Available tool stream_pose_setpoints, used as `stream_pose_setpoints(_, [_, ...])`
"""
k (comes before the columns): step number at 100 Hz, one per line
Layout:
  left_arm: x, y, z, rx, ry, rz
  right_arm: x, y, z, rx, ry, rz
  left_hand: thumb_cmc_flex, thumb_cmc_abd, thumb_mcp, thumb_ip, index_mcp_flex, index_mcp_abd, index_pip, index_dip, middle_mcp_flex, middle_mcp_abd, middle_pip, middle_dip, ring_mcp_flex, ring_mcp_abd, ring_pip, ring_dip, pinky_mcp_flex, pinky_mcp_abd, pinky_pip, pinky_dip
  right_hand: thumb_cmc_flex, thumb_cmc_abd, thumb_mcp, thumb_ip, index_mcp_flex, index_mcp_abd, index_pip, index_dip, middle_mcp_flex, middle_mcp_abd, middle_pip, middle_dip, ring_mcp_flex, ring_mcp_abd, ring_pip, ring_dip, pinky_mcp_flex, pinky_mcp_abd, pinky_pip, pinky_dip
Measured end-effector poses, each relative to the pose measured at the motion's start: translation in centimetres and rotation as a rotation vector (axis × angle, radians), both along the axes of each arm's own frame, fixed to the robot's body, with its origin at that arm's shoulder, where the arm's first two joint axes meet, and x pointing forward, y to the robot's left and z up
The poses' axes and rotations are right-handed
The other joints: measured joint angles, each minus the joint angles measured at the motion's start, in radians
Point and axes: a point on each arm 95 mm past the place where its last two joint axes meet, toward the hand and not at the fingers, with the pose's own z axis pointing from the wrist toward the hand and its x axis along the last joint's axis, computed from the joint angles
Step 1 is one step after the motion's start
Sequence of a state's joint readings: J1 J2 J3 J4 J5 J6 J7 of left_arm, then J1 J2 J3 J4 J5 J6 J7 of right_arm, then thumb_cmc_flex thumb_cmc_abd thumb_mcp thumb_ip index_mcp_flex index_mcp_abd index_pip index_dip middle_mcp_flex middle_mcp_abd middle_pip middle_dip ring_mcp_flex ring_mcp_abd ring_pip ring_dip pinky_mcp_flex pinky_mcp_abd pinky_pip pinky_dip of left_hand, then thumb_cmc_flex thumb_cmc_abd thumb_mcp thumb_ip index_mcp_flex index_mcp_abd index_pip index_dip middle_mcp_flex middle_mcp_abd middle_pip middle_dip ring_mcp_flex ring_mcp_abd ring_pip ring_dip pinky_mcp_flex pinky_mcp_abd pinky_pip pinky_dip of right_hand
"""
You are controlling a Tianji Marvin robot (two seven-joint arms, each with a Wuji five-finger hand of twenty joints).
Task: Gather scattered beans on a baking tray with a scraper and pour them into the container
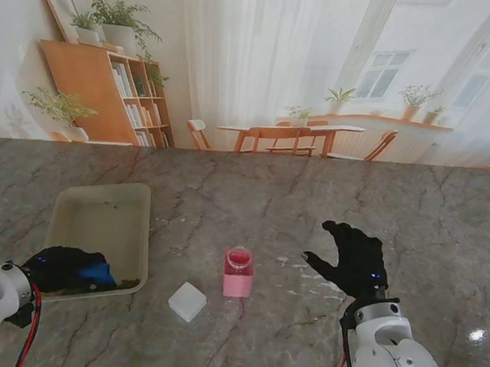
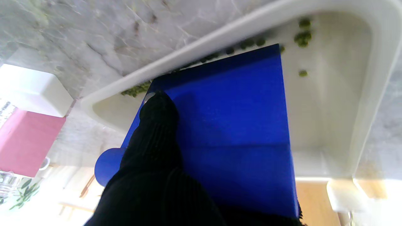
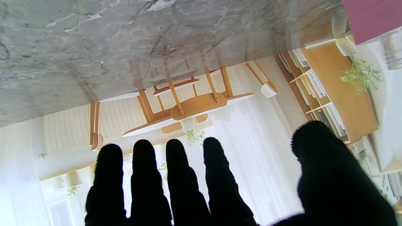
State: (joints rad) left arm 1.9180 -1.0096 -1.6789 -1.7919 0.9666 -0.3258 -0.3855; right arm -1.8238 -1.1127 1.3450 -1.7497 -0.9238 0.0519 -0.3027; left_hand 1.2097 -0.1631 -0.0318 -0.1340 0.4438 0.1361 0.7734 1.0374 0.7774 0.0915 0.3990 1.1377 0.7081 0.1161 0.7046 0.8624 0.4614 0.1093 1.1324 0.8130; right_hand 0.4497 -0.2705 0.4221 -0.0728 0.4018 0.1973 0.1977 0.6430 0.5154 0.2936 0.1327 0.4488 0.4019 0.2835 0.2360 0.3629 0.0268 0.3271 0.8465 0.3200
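Note:
A cream baking tray (image 1: 102, 212) lies on the left of the marble table. My left hand (image 1: 65, 268) rests in its near end, shut on a blue scraper (image 1: 95, 273). In the left wrist view the scraper's blade (image 2: 232, 125) presses against the tray's wall (image 2: 201, 47), with green beans (image 2: 301, 37) bunched along that edge and corner. A pink container with a clear top (image 1: 238, 273) stands at the table's middle. My right hand (image 1: 355, 258) hovers flat to its right, open, fingers (image 3: 176, 175) spread and holding nothing.
A small white block (image 1: 187, 301) lies near me between the tray and the container. A few pale specks dot the table between the container and my right hand. The table's far edge meets a room backdrop.

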Motion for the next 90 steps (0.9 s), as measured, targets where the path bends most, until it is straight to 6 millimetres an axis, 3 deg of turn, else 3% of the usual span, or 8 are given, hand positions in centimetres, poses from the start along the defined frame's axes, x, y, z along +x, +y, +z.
stream_pose_setpoints(18, [0.7, 0.3, -0.1, 0.004, -0.098, -0.006, 0.0, 0.1, 0.0, 0.000, 0.003, 0.002, 0.000, 0.000, 0.003, 0.000, -0.001, 0.000, 0.000, 0.012, -0.001, 0.000, 0.001, 0.000, 0.000, 0.000, 0.002, 0.004, 0.003, -0.011, 0.000, 0.000, 0.000, 0.000, 0.000, 0.000, 0.000, 0.000, 0.000, 0.000, 0.000, 0.000, 0.000, 0.000, 0.000, 0.000, 0.000, 0.000, 0.000, 0.000, 0.000, 0.000])
stream_pose_setpoints(39, [2.9, 0.4, 0.3, -0.004, -0.173, 0.000, 0.0, 0.1, 0.0, 0.000, 0.005, 0.003, 0.000, 0.002, 0.006, 0.000, -0.002, 0.003, 0.000, 0.014, -0.020, 0.000, 0.002, 0.000, 0.000, -0.009, 0.002, 0.004, 0.007, -0.020, -0.009, 0.000, 0.000, 0.000, 0.000, 0.000, 0.000, 0.000, 0.000, 0.000, 0.000, 0.000, 0.000, 0.000, 0.000, 0.000, 0.000, 0.000, 0.000, 0.000, 0.000, 0.000])
stream_pose_setpoints(65, [5.5, -0.2, 2.5, -0.039, -0.239, 0.007, 0.0, 0.1, 0.0, 0.000, 0.005, 0.002, 0.000, 0.003, 0.012, 0.000, -0.003, 0.006, 0.001, 0.015, -0.021, 0.000, 0.013, -0.003, 0.000, -0.010, 0.002, -0.003, 0.007, -0.021, -0.011, 0.000, 0.000, 0.000, 0.000, 0.000, 0.000, 0.000, 0.000, 0.000, 0.000, 0.000, 0.000, 0.000, 0.000, 0.000, 0.000, 0.000, 0.000, 0.000, 0.000, 0.000])
stream_pose_setpoints(90, [6.5, -0.8, 5.3, -0.054, -0.302, -0.010, 0.0, 0.0, 0.1, -0.001, 0.003, -0.002, 0.000, 0.003, 0.012, 0.000, -0.003, 0.006, 0.002, 0.015, -0.022, 0.000, 0.026, -0.011, 0.000, -0.011, 0.002, -0.003, 0.009, -0.022, -0.011, 0.000, 0.000, 0.000, 0.000, 0.000, 0.000, 0.000, 0.000, 0.000, 0.000, 0.000, 0.000, 0.000, 0.000, 0.000, 0.000, 0.000, 0.000, 0.000, 0.000, 0.000])
